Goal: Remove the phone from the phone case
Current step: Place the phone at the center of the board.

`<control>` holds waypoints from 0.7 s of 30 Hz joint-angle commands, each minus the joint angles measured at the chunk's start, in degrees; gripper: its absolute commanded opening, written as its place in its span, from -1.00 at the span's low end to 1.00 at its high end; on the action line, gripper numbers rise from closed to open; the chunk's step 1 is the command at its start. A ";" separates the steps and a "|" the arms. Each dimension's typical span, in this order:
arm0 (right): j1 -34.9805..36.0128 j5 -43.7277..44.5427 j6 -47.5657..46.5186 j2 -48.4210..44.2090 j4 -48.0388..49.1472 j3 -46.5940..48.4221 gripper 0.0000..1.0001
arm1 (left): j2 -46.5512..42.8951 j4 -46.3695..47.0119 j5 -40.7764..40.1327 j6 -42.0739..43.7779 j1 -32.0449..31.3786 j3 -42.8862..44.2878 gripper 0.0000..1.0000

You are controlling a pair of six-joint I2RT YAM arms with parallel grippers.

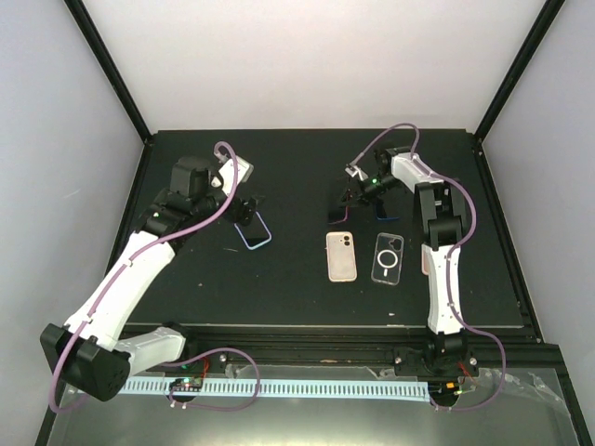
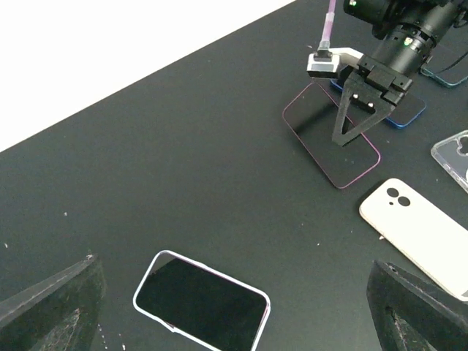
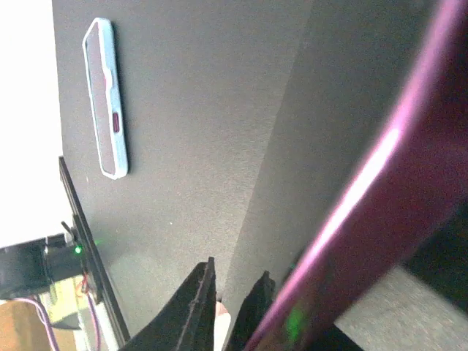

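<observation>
On the black worktop [image 1: 297,167] a cream phone [image 1: 341,255] lies back up, its two camera lenses showing. Just right of the cream phone lies a clear case [image 1: 388,258] with a white ring on it.

Just beyond the cream phone, a dark phone with a magenta edge [image 2: 333,135] lies screen up. The right end effector [image 2: 342,137] points down onto it, with the fingertips drawn close together over the half of the screen nearer the cream phone. In the right wrist view the magenta edge fills the frame as a blurred streak beside the fingers [image 3: 197,311], which stand with only a narrow gap between them. I cannot tell whether they grip the edge or merely press against it. A blue case [image 2: 408,110] shows from under the right end effector, beyond the cream phone and a little to its right.

Well to the left of the cream phone lies a second phone in a pale case [image 1: 253,232], screen up and dark. The left end effector [image 2: 234,267] hangs above it with its jaws spread wide. One finger stands on each side of the phone, clear of the case and holding nothing.
</observation>
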 commanded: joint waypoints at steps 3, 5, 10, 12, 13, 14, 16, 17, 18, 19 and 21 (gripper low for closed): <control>-2.00 0.95 0.21 0.57 0.25 2.03 -0.37 | -2.16 2.63 -3.41 -3.67 0.93 -1.04 0.98; -2.34 1.18 0.48 0.57 0.60 2.14 -0.26 | -2.16 2.72 -3.90 -4.73 1.32 -1.33 0.98; -2.55 3.04 0.76 -0.11 0.58 2.43 0.20 | -2.10 2.68 -5.46 -7.39 1.71 -2.69 0.98; -2.54 3.97 0.61 -0.93 0.64 2.04 0.37 | -1.78 2.51 -5.86 -8.50 1.70 -3.51 0.98; -2.62 4.17 0.58 -1.54 0.73 1.62 0.45 | -1.59 2.61 -5.98 -9.22 1.75 -4.15 0.98; -2.64 4.23 0.61 -2.21 1.15 1.01 0.53 | -1.06 2.59 -6.28 -10.35 1.71 -4.85 0.98; -2.75 4.71 0.48 -3.95 2.26 -0.50 0.68 | 0.00 2.58 -7.59 -12.27 1.79 -6.37 0.98; -2.73 5.15 0.56 -4.94 2.94 -1.28 0.74 | 0.97 2.64 -8.50 -13.84 1.84 -7.12 0.98; -2.71 5.58 0.45 -5.80 3.42 -2.09 0.77 | 1.37 2.69 -8.81 -15.19 2.11 -7.80 0.98; -2.72 6.10 0.33 -6.54 3.62 -2.57 0.79 | 2.23 2.72 -8.58 -16.45 2.33 -8.34 0.98; -2.73 6.83 0.00 -7.89 3.75 -3.42 0.82 | 3.12 2.81 -7.98 -18.71 2.66 -9.15 0.98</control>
